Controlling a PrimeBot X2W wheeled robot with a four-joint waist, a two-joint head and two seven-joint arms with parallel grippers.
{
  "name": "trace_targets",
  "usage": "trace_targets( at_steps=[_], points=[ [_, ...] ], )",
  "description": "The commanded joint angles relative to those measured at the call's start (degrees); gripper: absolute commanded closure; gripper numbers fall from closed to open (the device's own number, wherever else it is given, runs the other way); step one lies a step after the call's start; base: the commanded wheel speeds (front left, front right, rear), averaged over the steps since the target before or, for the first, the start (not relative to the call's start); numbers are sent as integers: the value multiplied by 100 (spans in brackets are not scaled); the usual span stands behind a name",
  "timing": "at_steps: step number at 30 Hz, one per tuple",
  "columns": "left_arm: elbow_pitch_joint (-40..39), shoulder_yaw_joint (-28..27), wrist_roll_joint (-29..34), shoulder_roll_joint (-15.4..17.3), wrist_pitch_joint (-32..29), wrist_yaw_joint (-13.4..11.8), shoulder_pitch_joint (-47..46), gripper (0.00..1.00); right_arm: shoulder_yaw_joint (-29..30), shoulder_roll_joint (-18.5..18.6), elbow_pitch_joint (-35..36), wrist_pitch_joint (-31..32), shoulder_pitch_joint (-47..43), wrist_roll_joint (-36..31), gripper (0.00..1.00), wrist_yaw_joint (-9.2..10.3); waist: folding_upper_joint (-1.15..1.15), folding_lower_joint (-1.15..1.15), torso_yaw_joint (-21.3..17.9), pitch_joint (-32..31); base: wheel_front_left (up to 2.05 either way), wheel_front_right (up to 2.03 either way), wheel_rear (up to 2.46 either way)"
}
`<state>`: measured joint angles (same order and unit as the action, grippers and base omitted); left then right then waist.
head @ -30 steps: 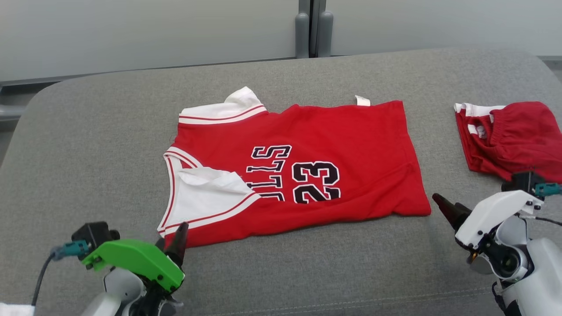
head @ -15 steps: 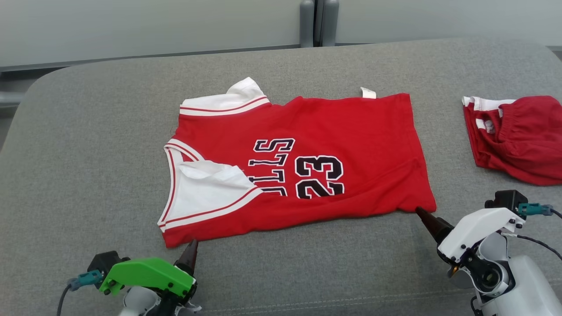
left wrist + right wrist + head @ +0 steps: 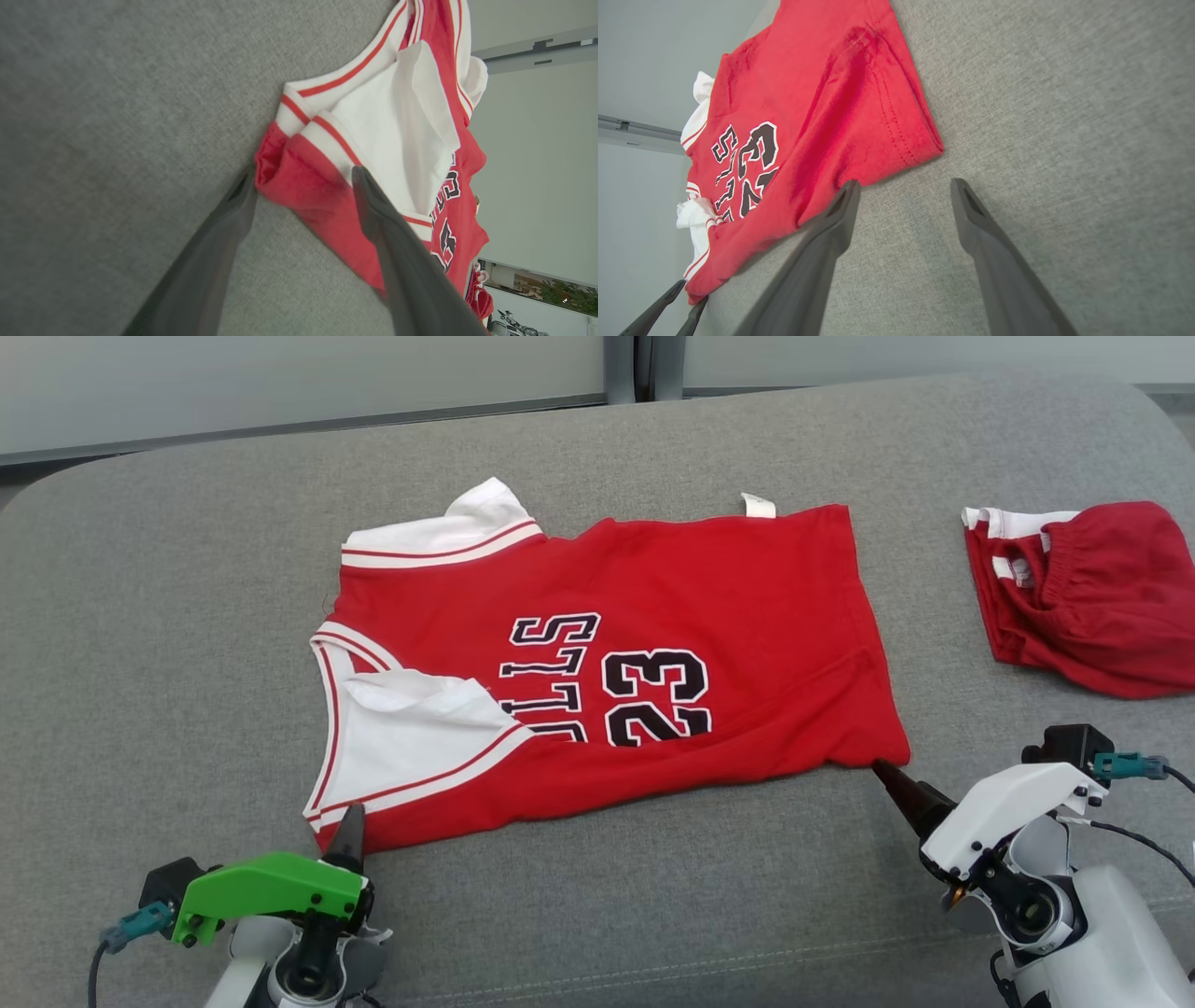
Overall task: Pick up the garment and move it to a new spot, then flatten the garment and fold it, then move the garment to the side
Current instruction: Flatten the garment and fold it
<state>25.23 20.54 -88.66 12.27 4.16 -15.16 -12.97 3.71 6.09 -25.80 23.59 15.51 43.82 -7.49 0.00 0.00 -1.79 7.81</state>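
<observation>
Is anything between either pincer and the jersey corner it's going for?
Nothing visible. The open left pincer straddles the shoulder corner of the jersey; only bare cushion separates the open right pincer from the hem corner. The shorts lie well aside.

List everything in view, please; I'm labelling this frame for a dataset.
jersey: 1, red with white trim and a black 23, spread flat mid-cushion
second garment: 1, red with white trim, bunched at the right, apart from the jersey
cushion: 1, grey fabric, under everything
wall: 1, pale grey, behind the cushion
left gripper: 1, green housing, dark fingers, open, astride the jersey's near left corner
right gripper: 1, white housing, dark fingers, open, just off the jersey's near right corner
</observation>
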Motion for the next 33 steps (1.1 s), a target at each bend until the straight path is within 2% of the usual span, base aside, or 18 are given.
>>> trace_targets(
  at_steps=[1, 5, 6, 7, 8, 9, 14, 28, 29, 31, 33],
  points=[
    [110, -27, 5, -17, 34, 60, -99, 0, 9, -18, 18, -2, 38, -2, 0, 0, 0, 0, -34, 48, 0, 0, 0],
    [347, -35, 84, -64, 104, 216, -258, 0, 0, -49, 20, -4, 82, 3, 0, 0, 0, 0, -51, 106, 0, 0, 0],
    [390, -36, 109, -79, 145, 259, -294, 36, -1, -55, 14, -14, 96, 1, 0, 0, 0, 0, -52, 118, 0, 0, 0],
    [420, -17, 157, -79, 174, 302, -333, 62, -7, -65, 4, -24, 111, -4, 0, 0, 0, 0, -54, 130, 0, 0, 0],
    [436, 23, 194, -68, 188, 342, -368, 77, -13, -76, -6, -37, 125, -15, 0, 0, 0, 0, -55, 141, 0, 0, 0],
    [429, 72, 234, -64, 201, 383, -400, 100, -24, -86, -14, -51, 136, -27, 0, 0, 0, 0, -51, 149, 0, 0, 0],
    [271, 303, 542, 36, 222, 477, -464, 100, -21, -132, -83, -102, 198, 12, 0, 0, 0, 0, 7, 182, 0, 0, 0],
    [-237, 346, 656, 151, 193, 283, -422, 100, 293, -261, -970, -513, 735, -37, 0, 3, 0, 0, 179, 360, 0, 0, 0],
    [-261, 354, 662, 149, 180, 268, -424, 100, 278, -265, -1048, -534, 776, -44, 8, 5, 0, 0, 191, 368, 0, 0, 0],
    [-300, 373, 671, 152, 175, 260, -431, 100, 229, -272, -1150, -546, 834, -47, 54, 5, 0, 0, 212, 378, 0, 0, 0],
    [-328, 385, 690, 160, 178, 248, -434, 100, 174, -267, -1223, -556, 867, -24, 72, 6, 0, 0, 221, 376, 0, 0, 0]
  ],
)
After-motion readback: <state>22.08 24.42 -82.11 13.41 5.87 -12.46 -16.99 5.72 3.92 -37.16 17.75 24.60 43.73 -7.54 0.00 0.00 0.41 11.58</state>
